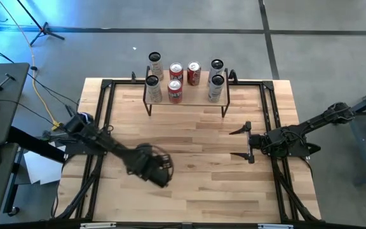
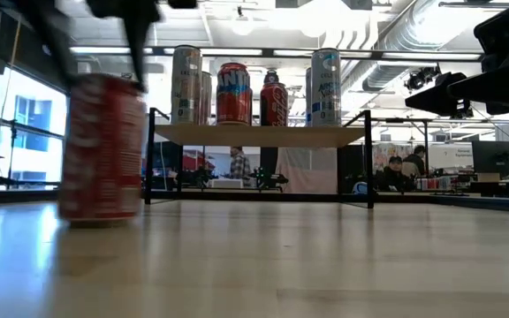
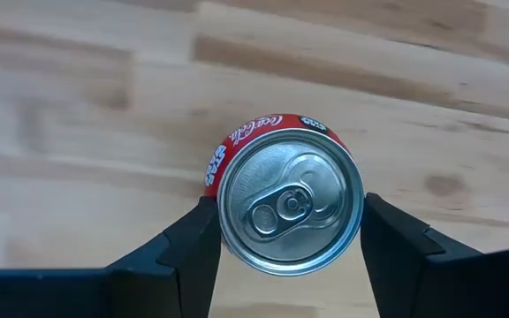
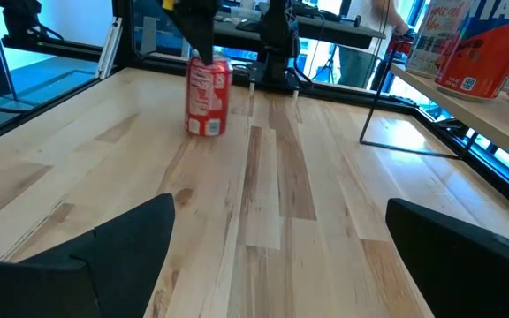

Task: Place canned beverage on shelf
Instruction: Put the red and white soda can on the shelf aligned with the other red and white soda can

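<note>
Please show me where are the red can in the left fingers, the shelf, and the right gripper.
red can (image 3: pixel 290 201), left wrist view, on its silver lid.
shelf (image 2: pixel 263 135), low view, on the front edge of its top board.
right gripper (image 1: pixel 243 142), high view, midway between its open fingertips.

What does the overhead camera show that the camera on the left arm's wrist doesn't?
Only the overhead view shows the shelf at the table's far edge with cans on it, and the right claw waiting open over the right side of the table.

Only the left wrist view shows the red can from above, its silver top and pull tab, with a dark finger against each side.

Both show the left claw, shut on that can, and the wooden tabletop.
</note>
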{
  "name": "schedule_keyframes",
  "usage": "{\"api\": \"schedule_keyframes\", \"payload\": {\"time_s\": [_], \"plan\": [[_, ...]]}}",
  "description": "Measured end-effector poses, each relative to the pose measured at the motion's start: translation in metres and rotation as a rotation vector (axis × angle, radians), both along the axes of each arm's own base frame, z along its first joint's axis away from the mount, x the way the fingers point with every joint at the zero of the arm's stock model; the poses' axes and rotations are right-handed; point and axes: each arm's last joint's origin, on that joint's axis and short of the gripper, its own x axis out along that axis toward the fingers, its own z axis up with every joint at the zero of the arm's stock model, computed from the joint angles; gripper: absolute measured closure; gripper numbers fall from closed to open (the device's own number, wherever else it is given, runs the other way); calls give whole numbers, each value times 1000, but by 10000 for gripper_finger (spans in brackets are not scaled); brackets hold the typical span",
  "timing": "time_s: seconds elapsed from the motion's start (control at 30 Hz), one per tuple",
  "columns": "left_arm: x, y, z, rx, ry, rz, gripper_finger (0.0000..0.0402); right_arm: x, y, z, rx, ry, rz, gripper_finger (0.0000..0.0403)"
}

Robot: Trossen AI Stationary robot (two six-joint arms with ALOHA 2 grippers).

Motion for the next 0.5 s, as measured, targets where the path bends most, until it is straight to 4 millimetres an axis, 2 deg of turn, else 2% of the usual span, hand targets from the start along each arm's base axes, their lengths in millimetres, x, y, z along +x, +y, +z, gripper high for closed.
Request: {"api": "schedule_keyframes", "payload": {"time_s": [0.3, 0.5], "plan": [[35, 48, 8, -25, -37, -116, 210, 0, 0, 0, 0, 0, 0, 3], [52, 77, 10, -6, -98, -190, 231, 0, 0, 0, 0, 0, 0, 3]]}}
